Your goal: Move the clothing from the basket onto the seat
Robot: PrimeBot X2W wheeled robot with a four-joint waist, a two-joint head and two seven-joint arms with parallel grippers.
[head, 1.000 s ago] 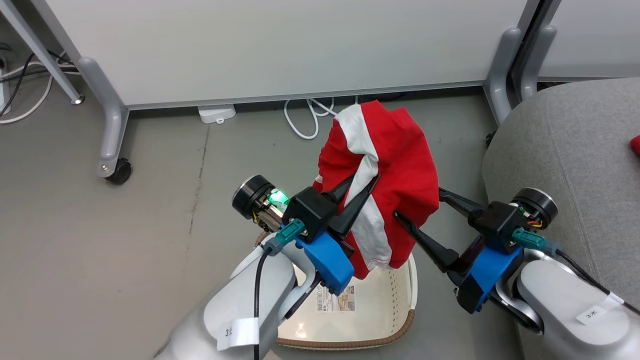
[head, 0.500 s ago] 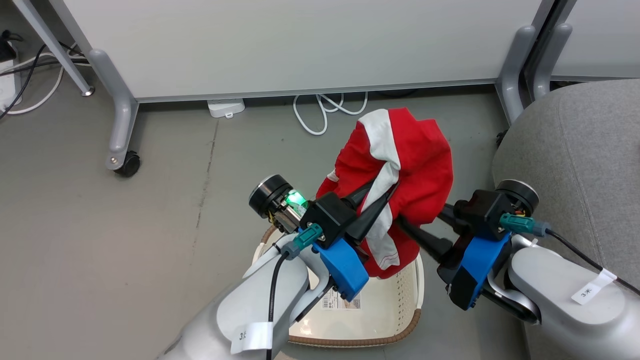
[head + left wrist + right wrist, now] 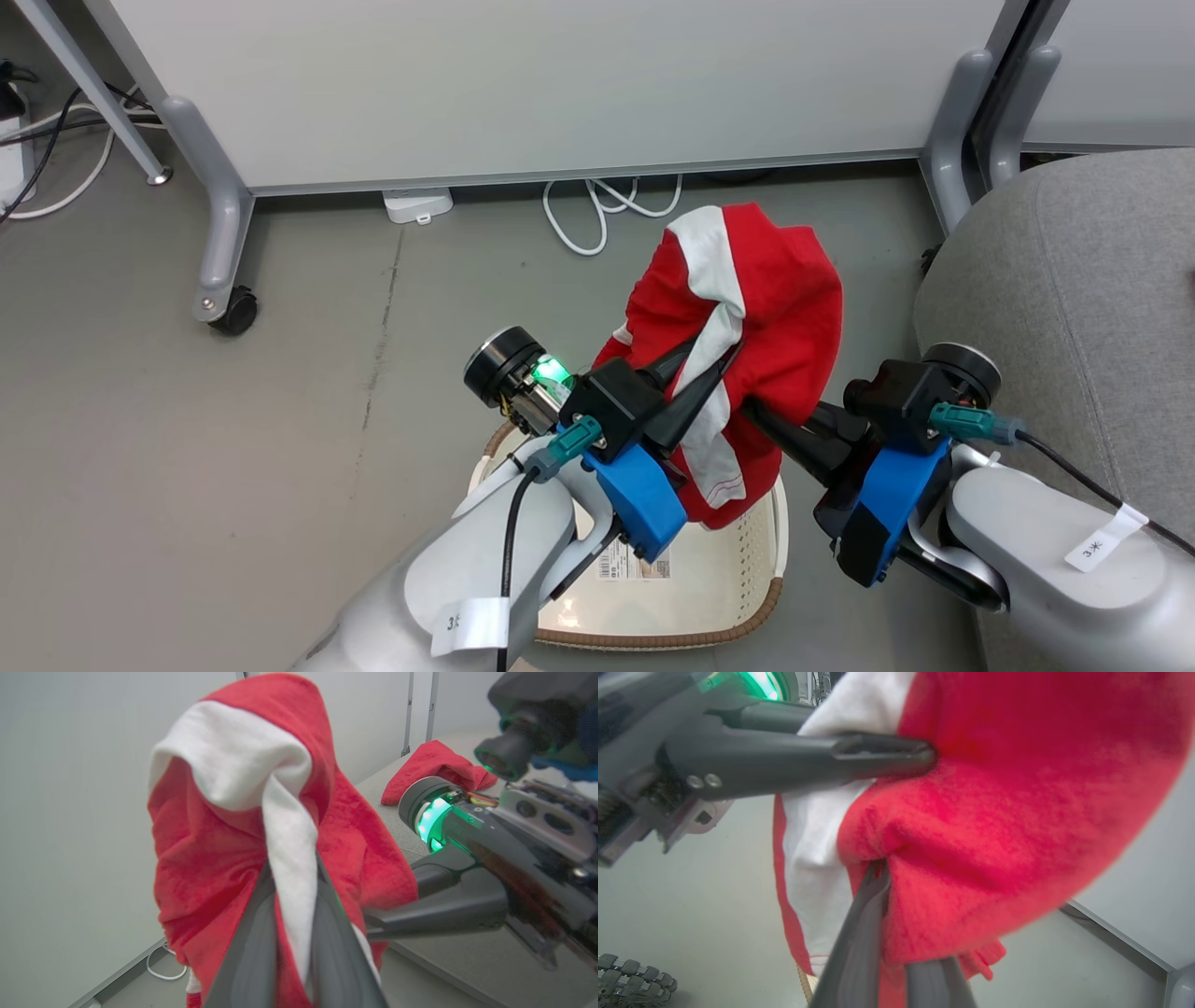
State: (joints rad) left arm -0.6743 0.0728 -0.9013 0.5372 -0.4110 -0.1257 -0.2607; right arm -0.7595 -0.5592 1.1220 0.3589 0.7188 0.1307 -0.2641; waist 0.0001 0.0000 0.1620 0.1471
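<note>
The striped garment point(image 3: 747, 345) hung in the air between both grippers, bunched into a rounded bundle with a broad white stripe running down its near side. Its lower hem dangled over the far end of the basket point(image 3: 738, 551); whether it touched the rim I could not tell. None of it lay on the seat point(image 3: 1074, 280), which stood just to the right of the basket.

The left gripper point(image 3: 709, 359) was clamped on the garment. In the left wrist view its two dark fingers rose close together with the white stripe pinched between them and red cloth draped over both sides.

The right gripper point(image 3: 752, 409) came in from the right, its fingers pointing left into the red underside of the bundle. In the right wrist view one finger ran up into a fold of red cloth and the other was partly covered by fabric. The two stood nearly together with cloth between them, so it looked closed on the garment too. The two grippers' fingertips were near each other, almost crossing.

The basket sat on the grey floor point(image 3: 187, 467) below the left arm, with its label point(image 3: 621, 565) showing on the bare bottom. In the left wrist view a plain garment point(image 3: 434, 763) lay crumpled on the seat beyond the right gripper.

A white panel point(image 3: 560, 84) stood behind, with a looped cable point(image 3: 579, 233) under its lower edge and a caster point(image 3: 233, 313) at the left
</note>
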